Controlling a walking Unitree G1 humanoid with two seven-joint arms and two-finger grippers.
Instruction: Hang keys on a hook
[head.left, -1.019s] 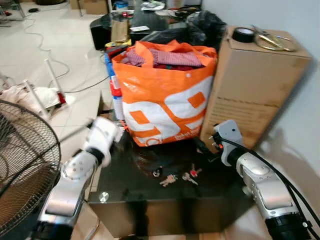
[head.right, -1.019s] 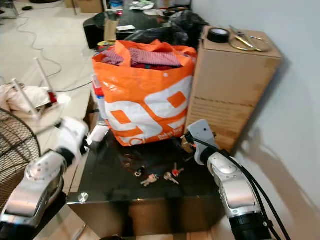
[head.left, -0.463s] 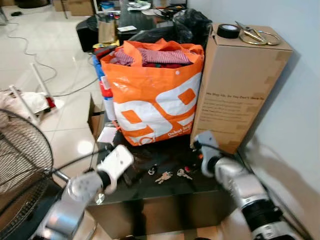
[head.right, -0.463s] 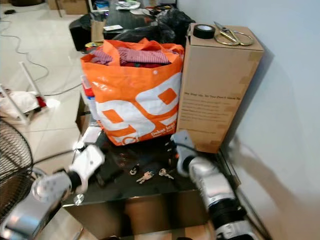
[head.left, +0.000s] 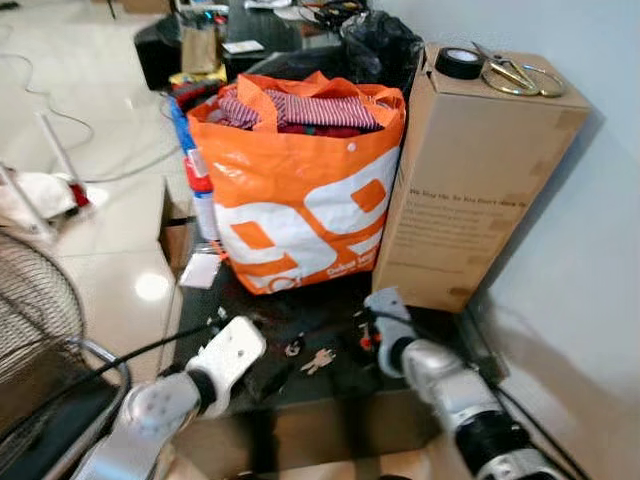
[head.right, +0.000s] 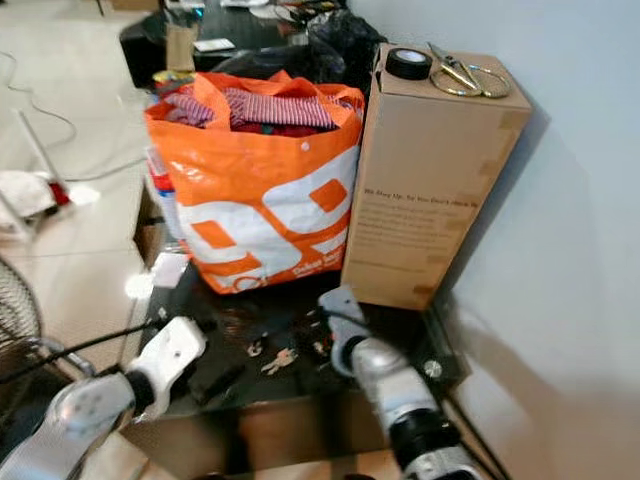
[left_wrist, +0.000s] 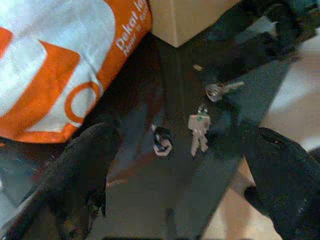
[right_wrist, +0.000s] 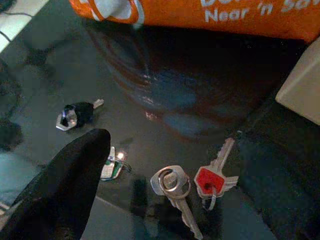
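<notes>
We are at the reach step, both our right pincer (right_wrist: 165, 190) and left pincer (left_wrist: 180, 165) spread above the keys (right_wrist: 192, 182) on the dark surface (right_wrist: 150, 100); next we must lower and pinch.

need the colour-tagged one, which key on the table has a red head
The red-headed key, lying beside the plain silver key just ahead of the right pincer. The black-headed key and green-tagged key lie further off.

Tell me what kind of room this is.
Probably a lived-in home room, used partly for storage. An orange shopping bag stuffed with clothes and a tall cardboard box stand on a black glass table with loose keys, beside a tiled floor and a standing fan.
</notes>
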